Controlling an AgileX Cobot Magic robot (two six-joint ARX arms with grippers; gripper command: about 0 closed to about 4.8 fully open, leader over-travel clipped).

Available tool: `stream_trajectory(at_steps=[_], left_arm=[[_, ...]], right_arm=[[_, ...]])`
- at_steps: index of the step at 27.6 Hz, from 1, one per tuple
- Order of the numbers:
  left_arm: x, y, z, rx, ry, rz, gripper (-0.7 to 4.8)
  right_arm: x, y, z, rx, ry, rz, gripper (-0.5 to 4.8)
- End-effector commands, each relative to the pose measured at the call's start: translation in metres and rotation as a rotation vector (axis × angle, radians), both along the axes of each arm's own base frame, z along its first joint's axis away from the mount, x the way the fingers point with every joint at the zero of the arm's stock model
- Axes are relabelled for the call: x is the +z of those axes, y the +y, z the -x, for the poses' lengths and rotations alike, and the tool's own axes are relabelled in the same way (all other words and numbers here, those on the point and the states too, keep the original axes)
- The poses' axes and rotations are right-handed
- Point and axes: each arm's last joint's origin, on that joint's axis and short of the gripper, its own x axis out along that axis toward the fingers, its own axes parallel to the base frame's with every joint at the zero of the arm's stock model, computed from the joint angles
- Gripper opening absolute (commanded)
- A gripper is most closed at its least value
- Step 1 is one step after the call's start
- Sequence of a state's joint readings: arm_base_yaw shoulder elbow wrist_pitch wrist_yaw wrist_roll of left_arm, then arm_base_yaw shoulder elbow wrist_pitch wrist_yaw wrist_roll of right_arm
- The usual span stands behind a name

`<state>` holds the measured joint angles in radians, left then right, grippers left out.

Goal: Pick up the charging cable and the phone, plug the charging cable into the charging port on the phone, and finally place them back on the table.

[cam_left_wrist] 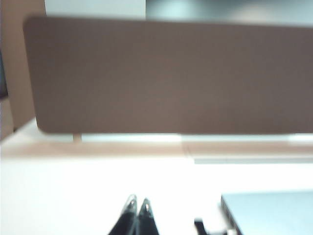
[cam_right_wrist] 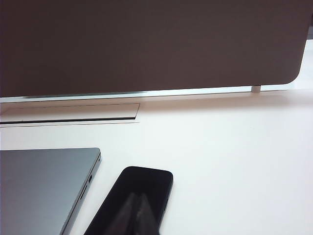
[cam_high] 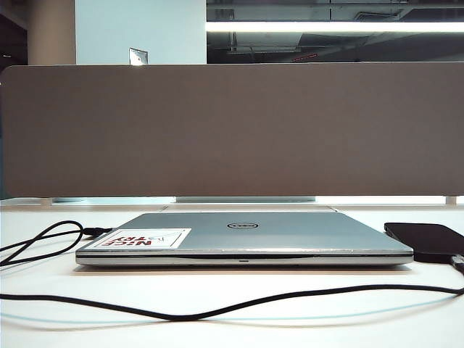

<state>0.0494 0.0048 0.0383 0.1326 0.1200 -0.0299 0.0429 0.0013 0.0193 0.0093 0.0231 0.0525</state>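
Note:
The phone, a flat black slab, lies on the white table to the right of the laptop. The black charging cable snakes across the front of the table, loops at the left, and one dark end rests at the phone's near corner; whether it is plugged in I cannot tell. Neither arm shows in the exterior view. My left gripper is shut and empty over bare table, left of the laptop. My right gripper is shut, its dark fingers well above the table and short of the phone.
A closed silver Dell laptop with a red-lettered sticker fills the middle of the table. A grey-brown divider panel stands along the back. A dark cable end lies beside the laptop's corner.

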Motion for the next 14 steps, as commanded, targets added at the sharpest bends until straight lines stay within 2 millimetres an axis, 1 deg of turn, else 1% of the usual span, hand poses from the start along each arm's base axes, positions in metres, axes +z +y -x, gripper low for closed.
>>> stream_trajectory(at_steps=[1,5,11,14], left_arm=[[-0.009,0.0,-0.001,0.001,0.101,0.001,-0.05],[-0.019,0.0,-0.001,0.0,0.198,0.006,-0.05],[-0.025,0.0,-0.001,-0.002,0.266,0.008,-0.05],[-0.025,-0.002,-0.001,-0.016,0.264,-0.033,-0.05]], right_arm=[[0.004,0.0,0.001,0.0,-0.027,-0.001,0.09],[0.004,0.0,0.001,0.0,-0.027,-0.001,0.09],[0.004,0.0,0.001,0.0,-0.027,-0.001,0.09],[0.004,0.0,0.001,0.0,-0.027,-0.001,0.09]])
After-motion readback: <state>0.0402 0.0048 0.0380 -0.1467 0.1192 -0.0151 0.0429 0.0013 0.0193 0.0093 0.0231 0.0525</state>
